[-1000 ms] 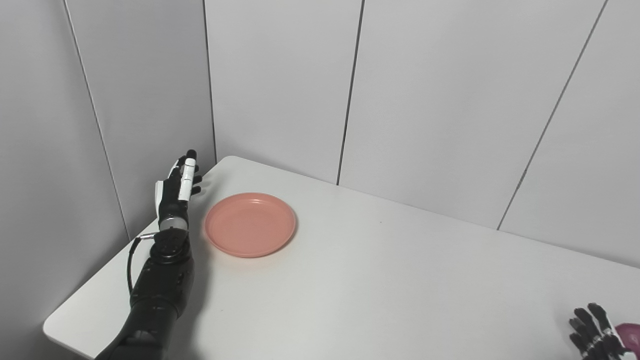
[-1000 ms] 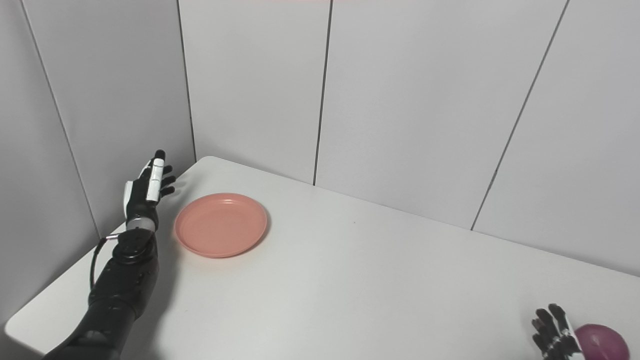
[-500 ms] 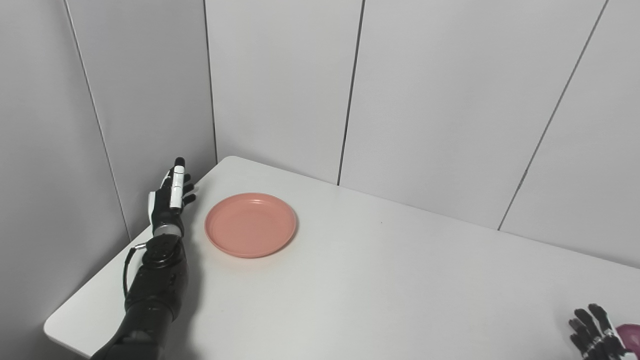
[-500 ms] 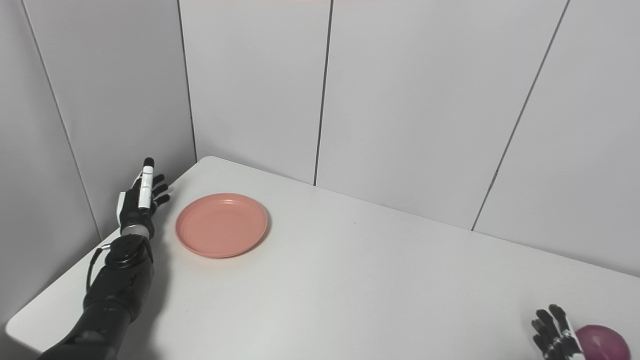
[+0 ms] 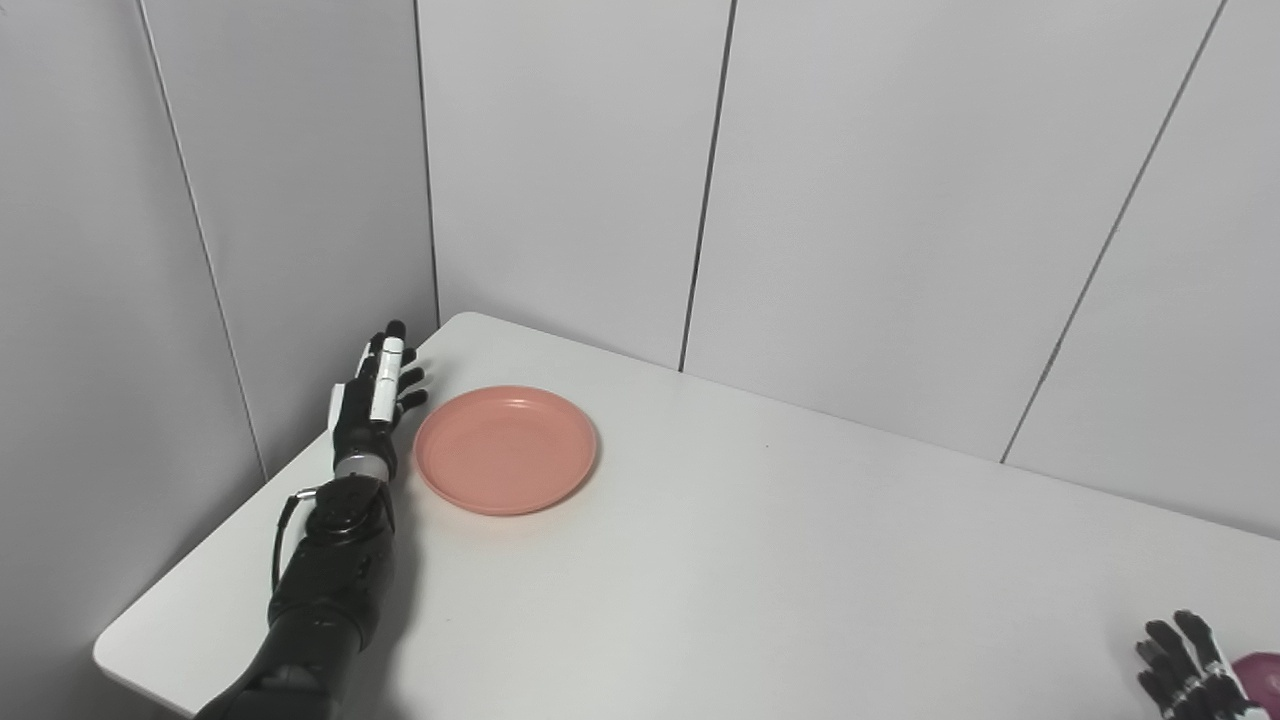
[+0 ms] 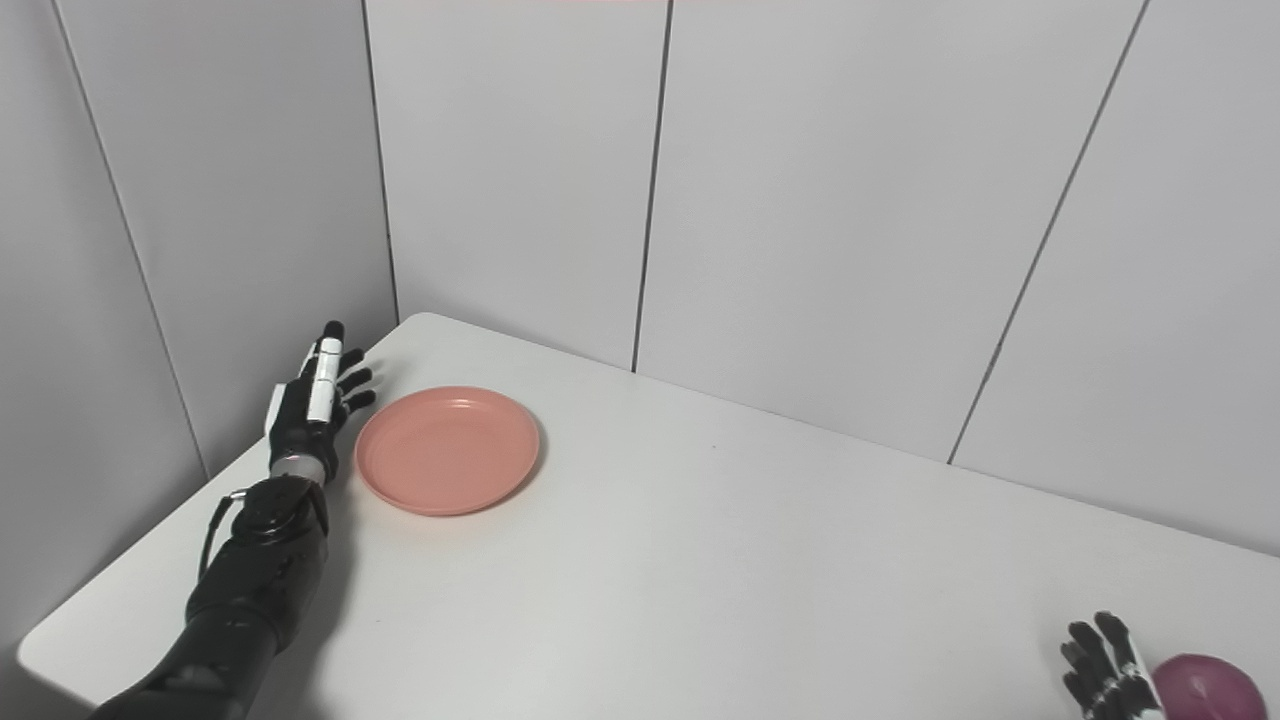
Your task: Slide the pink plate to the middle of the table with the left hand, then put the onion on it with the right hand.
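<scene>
The pink plate [image 5: 506,448] lies flat near the table's far left corner. My left hand [image 5: 372,405] stands edge-on just left of the plate's rim, fingers straight and apart, holding nothing; whether it touches the rim I cannot tell. At the bottom right corner the purple onion [image 6: 1206,688] rests on the table, partly cut off by the frame. My right hand [image 6: 1105,672] is just left of the onion, fingers spread and pointing up, apart from it, only partly in view.
The white table [image 5: 760,560] fills the lower picture, with its left edge [image 5: 190,560] close to my left arm. Grey wall panels [image 5: 560,170] rise right behind the table's far edge and corner.
My left hand swung out to the left and then came back right, ending lower and closer to the plate's left rim. The view shifted slightly. The plate, onion and right hand stayed put.
</scene>
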